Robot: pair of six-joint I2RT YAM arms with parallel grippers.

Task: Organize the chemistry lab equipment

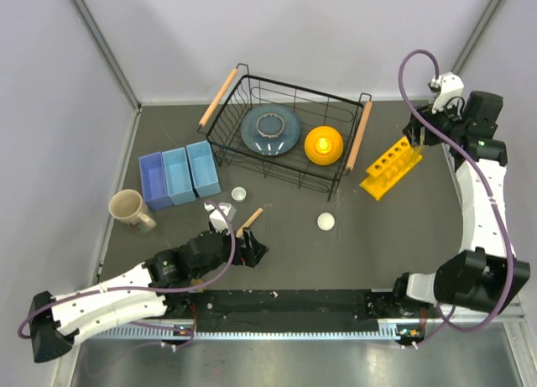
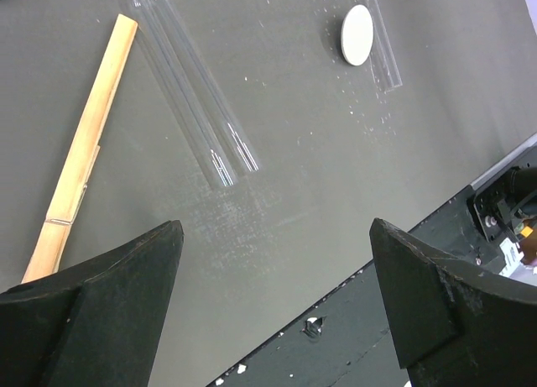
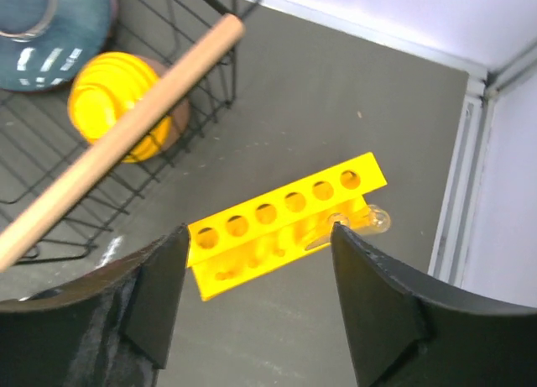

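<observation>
The yellow rack [image 1: 391, 169] stands on the mat at the right, beside the basket; in the right wrist view [image 3: 285, 211] it lies just beyond my fingers, and a clear tube end [image 3: 377, 220] pokes out at its right. My right gripper [image 1: 417, 140] [image 3: 260, 232] hovers above it, open and empty. My left gripper [image 1: 254, 251] [image 2: 277, 232] is open and empty, low over the mat. Ahead of it lie a wooden stick [image 2: 80, 152] [image 1: 249, 221], two clear tubes [image 2: 193, 101] side by side, and a white round piece [image 2: 357, 34] [image 1: 325, 222] beside another tube [image 2: 383, 47]. A second white piece [image 1: 239, 193] sits near the basket.
A black wire basket [image 1: 226, 156] with wooden handles holds a grey-blue plate [image 1: 270, 129] and a yellow bowl [image 1: 324, 143]. Three blue bins [image 1: 179, 177] and a beige mug [image 1: 127, 208] stand at the left. A black strip [image 1: 285, 307] runs along the near edge.
</observation>
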